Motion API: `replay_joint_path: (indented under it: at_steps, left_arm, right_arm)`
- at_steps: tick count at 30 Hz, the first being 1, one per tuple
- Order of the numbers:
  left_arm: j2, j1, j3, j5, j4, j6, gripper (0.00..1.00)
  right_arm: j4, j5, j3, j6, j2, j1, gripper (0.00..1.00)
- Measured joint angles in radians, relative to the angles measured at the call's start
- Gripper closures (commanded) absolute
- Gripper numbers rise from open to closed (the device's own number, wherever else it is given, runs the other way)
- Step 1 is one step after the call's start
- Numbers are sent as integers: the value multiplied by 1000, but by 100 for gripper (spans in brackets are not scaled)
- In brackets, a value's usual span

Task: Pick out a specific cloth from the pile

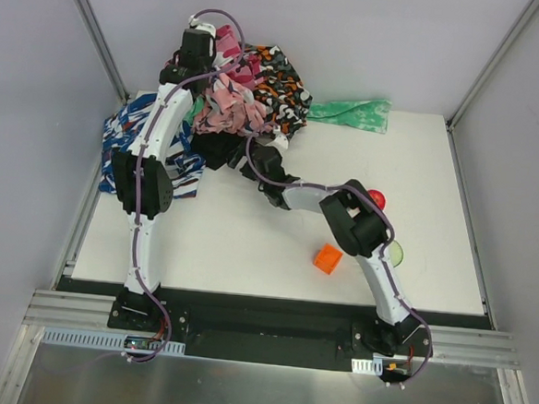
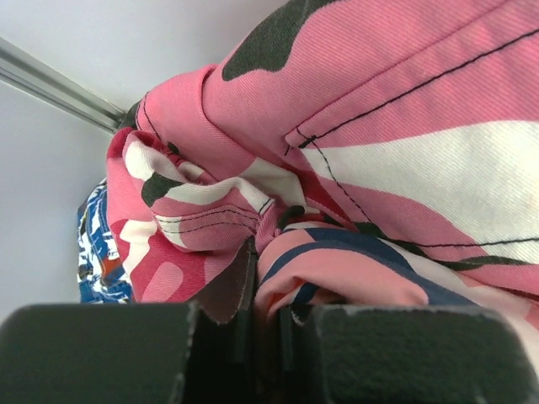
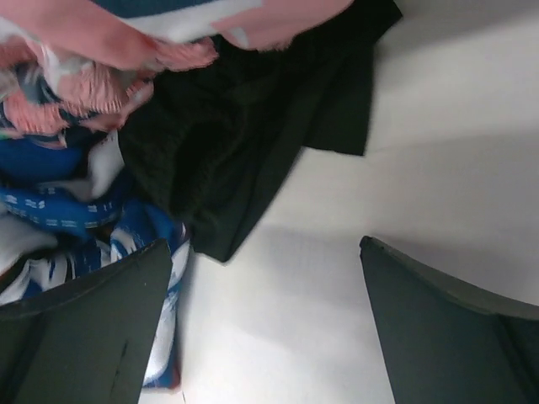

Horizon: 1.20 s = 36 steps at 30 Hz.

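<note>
Right claw point(image 3: 265, 320): poised over white tabletop point(image 3: 438, 168), just short of large plain black floppy cloth point(image 3: 227, 143). Risk: closing off-target, pinching blue-white-red patterned cloth point(image 3: 59, 219) touching black edge, or scraping bare table. Risk too: pink floral woven cloth point(image 2: 379, 126) draped over black fabric, likely to drag along. Fingers spread wide, gripping nothing. Left claw point(image 2: 253, 324): clamped tight on pink floral fold, held high over heap of colourful cloths point(image 1: 277, 87).
</note>
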Motion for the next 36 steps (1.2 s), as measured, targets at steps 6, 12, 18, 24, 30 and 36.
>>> replay_joint_path:
  at_steps: [6,12,18,24,30,36]
  left_arm:
    - [-2,8,-8,40,3,-26,100]
    - [-6,17,-23,66,5,-46,100]
    - [-23,24,-52,93,7,-59,100]
    - [-41,31,-83,112,13,-77,100]
    - [-49,31,-129,81,26,-124,100]
    - [-44,31,-161,22,26,-195,100]
  right_arm:
    - [-6,192,225,97,148,60,4]
    - [-95,246,513,233,328,84,3]
    - [-180,259,760,311,481,84,47]
    - [-196,196,819,322,546,62,100]
    - [-52,8,470,175,349,16,100]
    - [8,-200,146,-20,-8,-14,100]
